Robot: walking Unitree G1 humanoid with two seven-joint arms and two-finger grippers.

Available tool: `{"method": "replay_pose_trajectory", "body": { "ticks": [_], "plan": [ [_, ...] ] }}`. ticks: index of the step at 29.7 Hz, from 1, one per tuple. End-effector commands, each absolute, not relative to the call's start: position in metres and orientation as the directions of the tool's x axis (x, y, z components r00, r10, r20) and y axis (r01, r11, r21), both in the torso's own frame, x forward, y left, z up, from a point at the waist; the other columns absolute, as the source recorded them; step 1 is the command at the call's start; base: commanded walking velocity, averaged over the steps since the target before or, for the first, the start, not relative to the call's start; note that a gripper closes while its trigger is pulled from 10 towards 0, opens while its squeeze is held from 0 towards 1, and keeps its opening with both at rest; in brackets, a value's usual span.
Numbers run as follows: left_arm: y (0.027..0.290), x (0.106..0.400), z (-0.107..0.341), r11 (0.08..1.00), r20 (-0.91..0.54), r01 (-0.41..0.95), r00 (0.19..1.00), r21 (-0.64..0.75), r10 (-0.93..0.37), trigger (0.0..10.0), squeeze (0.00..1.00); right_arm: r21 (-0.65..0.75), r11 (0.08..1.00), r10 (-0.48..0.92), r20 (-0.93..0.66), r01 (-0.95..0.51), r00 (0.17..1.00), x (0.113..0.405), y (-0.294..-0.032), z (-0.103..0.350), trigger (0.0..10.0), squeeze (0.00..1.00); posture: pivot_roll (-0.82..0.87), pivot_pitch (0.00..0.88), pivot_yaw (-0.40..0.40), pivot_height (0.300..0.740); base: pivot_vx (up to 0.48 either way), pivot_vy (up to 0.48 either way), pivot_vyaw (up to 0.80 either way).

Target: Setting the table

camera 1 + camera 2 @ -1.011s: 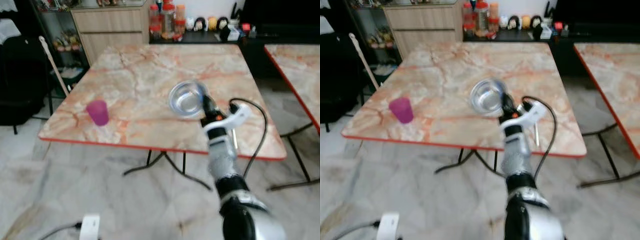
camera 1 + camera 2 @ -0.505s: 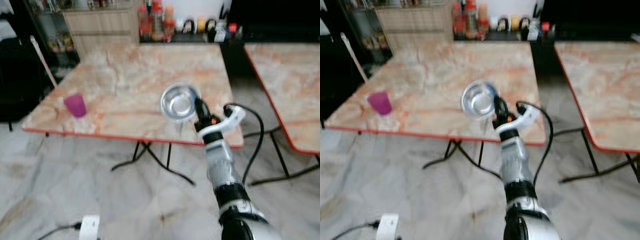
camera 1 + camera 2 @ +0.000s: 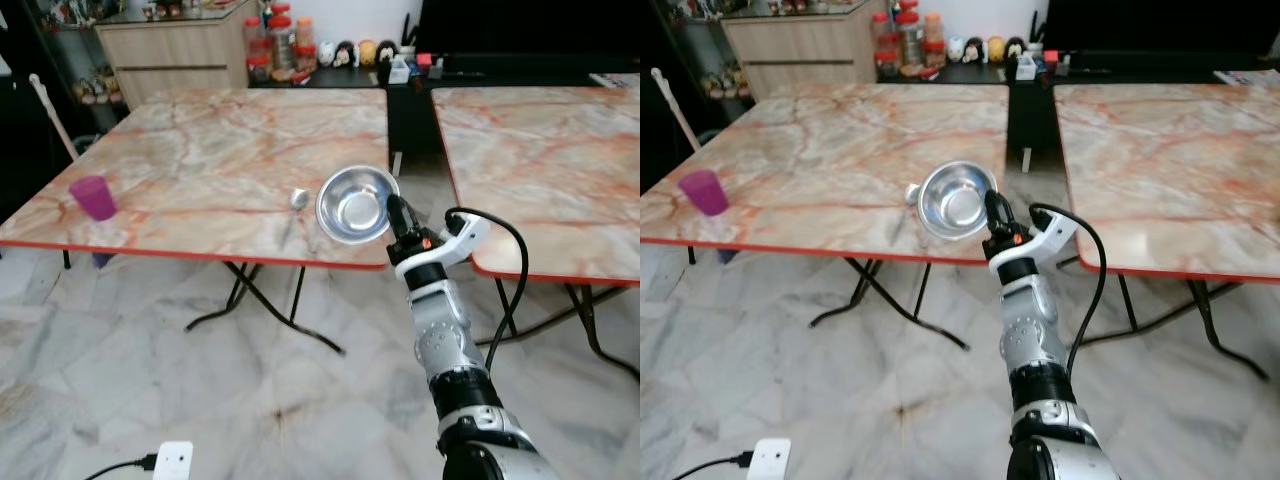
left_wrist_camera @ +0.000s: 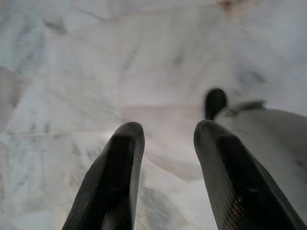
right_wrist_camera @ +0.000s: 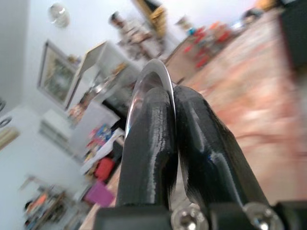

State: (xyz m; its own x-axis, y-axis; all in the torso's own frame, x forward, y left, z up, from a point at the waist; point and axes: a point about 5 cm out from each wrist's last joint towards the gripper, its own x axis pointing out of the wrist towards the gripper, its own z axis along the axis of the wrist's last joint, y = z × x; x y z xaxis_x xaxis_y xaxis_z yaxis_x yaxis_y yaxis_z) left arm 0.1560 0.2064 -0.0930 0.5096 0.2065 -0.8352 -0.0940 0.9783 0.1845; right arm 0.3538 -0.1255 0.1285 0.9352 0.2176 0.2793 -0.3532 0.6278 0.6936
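Right gripper (image 3: 392,207) clamps steel bowl (image 3: 355,204) by its rim above near table (image 3: 200,150), spoon (image 3: 297,200) just beside, purple cup (image 3: 92,196) well apart, left gripper (image 4: 165,158) with fingers parted above floor (image 4: 72,72)

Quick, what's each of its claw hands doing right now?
Left gripper: open, empty, hanging over the floor.
Right gripper: shut on the rim of a metal bowl.

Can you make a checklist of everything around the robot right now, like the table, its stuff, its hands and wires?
Surface: marble-look table with red edge; a second table to its right.
Job's things: steel bowl held tilted in the air; spoon and purple cup on the table.
Clutter: nothing seen on the tables.
Grippers: right gripper fingers pinch the bowl's rim; left gripper open, over the floor.
Cables: black cable looping off the right wrist; white cabled device carried along with the robot.
Surroundings: cabinet, jars, figurines.
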Motion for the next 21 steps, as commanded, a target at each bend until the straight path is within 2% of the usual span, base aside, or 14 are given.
{"method": "replay_pose_trajectory", "body": {
  "ticks": [1,15,21],
  "plan": [
    [0.210,0.150,-0.095,0.976,-0.840,-0.084,0.498,0.203,0.217,10.0,0.00,0.686,0.619,0.222,0.315,-0.383,0.923,0.356,-0.120,0.140,10.0,0.00,-0.03,0.000,0.070,0.740,0.000,-0.379,0.00],
    [0.215,0.155,-0.092,0.975,-0.830,-0.094,0.511,0.203,0.223,10.0,0.00,0.699,0.622,0.196,0.297,-0.353,0.934,0.355,-0.121,0.137,10.0,0.00,-0.01,0.000,0.079,0.740,0.000,-0.378,0.00],
    [0.208,0.165,-0.088,0.984,-0.806,-0.125,0.565,0.130,0.178,10.0,0.00,0.699,0.628,0.189,0.287,-0.340,0.939,0.356,-0.124,0.136,10.0,0.00,0.00,0.011,0.071,0.740,0.000,0.000,0.00]
  ]
}}
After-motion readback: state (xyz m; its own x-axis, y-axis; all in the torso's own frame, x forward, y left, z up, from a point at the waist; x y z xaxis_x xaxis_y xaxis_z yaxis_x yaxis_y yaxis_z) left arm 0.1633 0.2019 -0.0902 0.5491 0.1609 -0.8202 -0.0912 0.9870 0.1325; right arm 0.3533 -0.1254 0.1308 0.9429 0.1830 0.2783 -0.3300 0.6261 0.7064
